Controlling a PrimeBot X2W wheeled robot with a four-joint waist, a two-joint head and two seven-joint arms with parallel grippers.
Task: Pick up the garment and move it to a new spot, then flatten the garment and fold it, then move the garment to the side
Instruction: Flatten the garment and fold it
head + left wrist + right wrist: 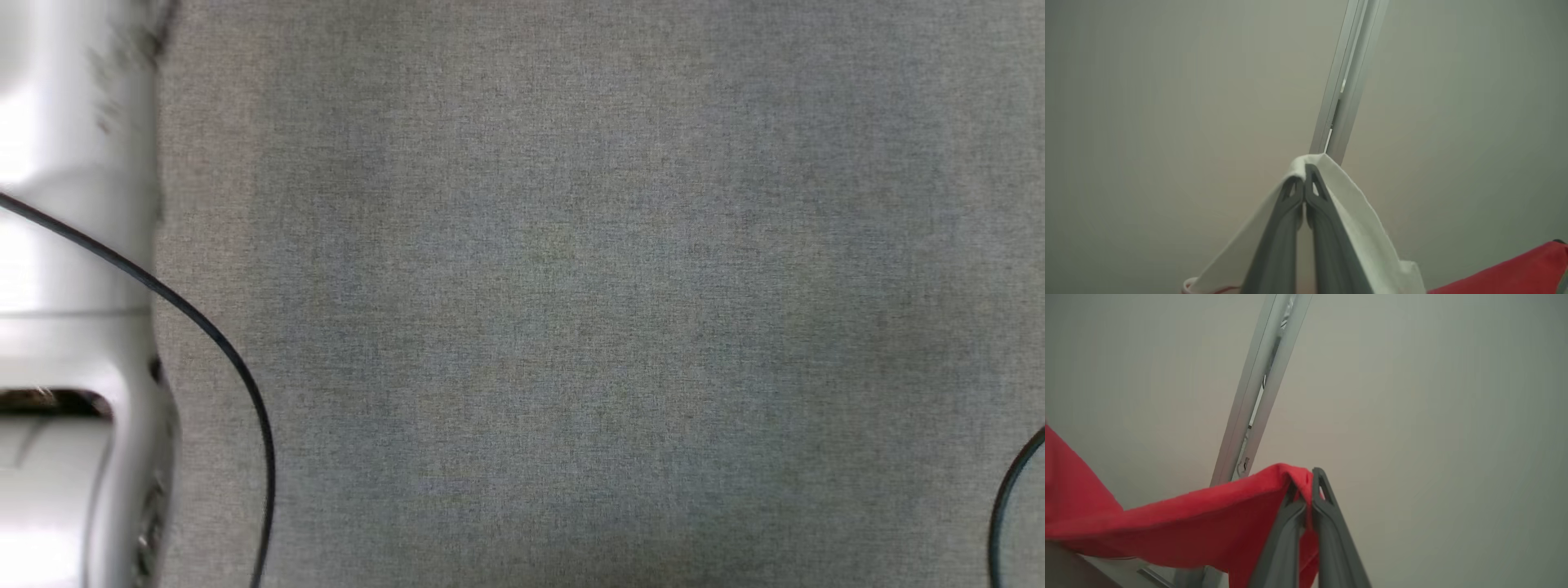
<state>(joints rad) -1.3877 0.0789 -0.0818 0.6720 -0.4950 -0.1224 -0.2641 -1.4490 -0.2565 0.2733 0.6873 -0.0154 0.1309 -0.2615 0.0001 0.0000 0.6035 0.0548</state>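
Observation:
In the left wrist view my left gripper (1304, 181) is shut on a white part of the garment (1359, 220), which drapes over both dark fingers; a red part of the garment (1515, 271) shows at the lower right. Seen from the right wrist, my right gripper (1306, 484) is shut on a red edge of the garment (1188, 531), and the cloth hangs away to the left in a long red band. Both grippers point up toward a pale wall. A pale forearm (73, 286) runs down the left edge of the head view.
Grey woven table cloth (588, 310) spreads across the head view. A thin black cable (212, 343) curves beside the forearm, another cable (1008, 498) at the right edge. An aluminium rail (1347, 77) runs up the pale wall; the rail (1257, 392) also appears from the right wrist.

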